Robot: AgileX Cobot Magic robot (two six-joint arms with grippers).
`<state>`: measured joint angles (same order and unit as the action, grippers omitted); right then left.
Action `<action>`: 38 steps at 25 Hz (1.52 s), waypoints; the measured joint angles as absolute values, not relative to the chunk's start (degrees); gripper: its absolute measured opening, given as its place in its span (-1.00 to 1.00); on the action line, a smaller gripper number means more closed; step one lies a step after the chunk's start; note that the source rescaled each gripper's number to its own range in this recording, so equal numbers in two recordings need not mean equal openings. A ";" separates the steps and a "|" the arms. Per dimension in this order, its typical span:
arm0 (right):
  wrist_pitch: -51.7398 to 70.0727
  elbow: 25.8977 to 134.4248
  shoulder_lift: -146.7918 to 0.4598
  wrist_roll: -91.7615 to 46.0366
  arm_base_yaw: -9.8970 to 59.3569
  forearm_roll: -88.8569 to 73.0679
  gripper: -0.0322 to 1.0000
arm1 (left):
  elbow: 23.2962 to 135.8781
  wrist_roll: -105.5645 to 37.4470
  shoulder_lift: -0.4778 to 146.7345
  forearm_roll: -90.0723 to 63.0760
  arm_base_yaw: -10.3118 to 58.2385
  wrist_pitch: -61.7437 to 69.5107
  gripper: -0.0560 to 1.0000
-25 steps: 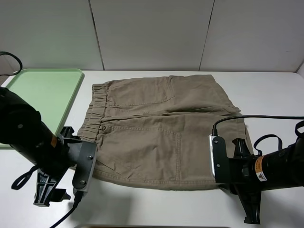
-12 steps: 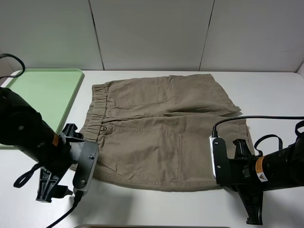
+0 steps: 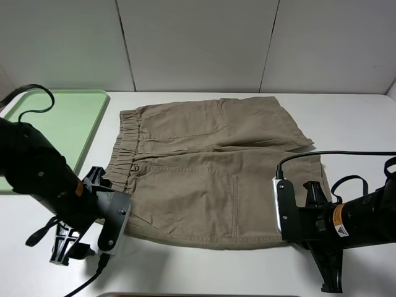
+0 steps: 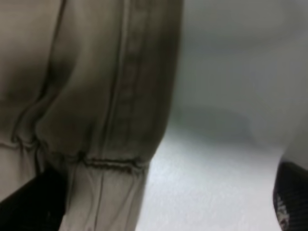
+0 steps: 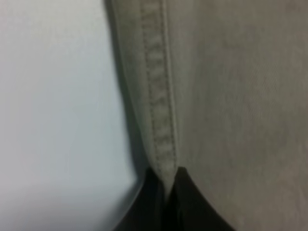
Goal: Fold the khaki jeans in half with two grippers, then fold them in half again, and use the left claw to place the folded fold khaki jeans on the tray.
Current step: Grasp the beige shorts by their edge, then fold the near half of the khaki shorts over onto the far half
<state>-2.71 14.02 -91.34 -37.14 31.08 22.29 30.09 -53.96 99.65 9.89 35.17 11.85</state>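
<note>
I look down on a white table. Spread flat across its middle are the khaki jeans (shorts, really), with the gathered waistband toward the left and the leg hems toward the right. They are fully unfolded. I judge they lie this way so that both near corners can be lifted together for the first fold.

At the left end of the table sits the mint-green tray, near the waistband but not touching it. The part of it I can see is bare, ready for the folded cloth.

The right pincer is clamped together on the stitched hem at the near right corner. The left pincer stands apart, with the near waistband corner between its fingers, not yet closed on it.
</note>
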 joint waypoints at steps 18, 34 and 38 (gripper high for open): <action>-2.88 14.02 -91.51 -37.14 31.08 22.29 -0.94 | 30.48 -52.43 101.12 12.90 35.17 6.97 -0.67; 10.01 22.71 -92.14 -31.10 31.08 19.90 -0.94 | 30.99 -36.34 98.75 12.85 35.24 9.34 -0.70; 9.88 23.85 -90.32 -27.75 31.08 19.90 -0.94 | 30.99 -33.22 93.81 12.72 35.24 11.52 -0.72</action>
<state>9.88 23.85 -90.32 -27.75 31.08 19.90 30.99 -33.22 93.81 12.72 35.24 11.52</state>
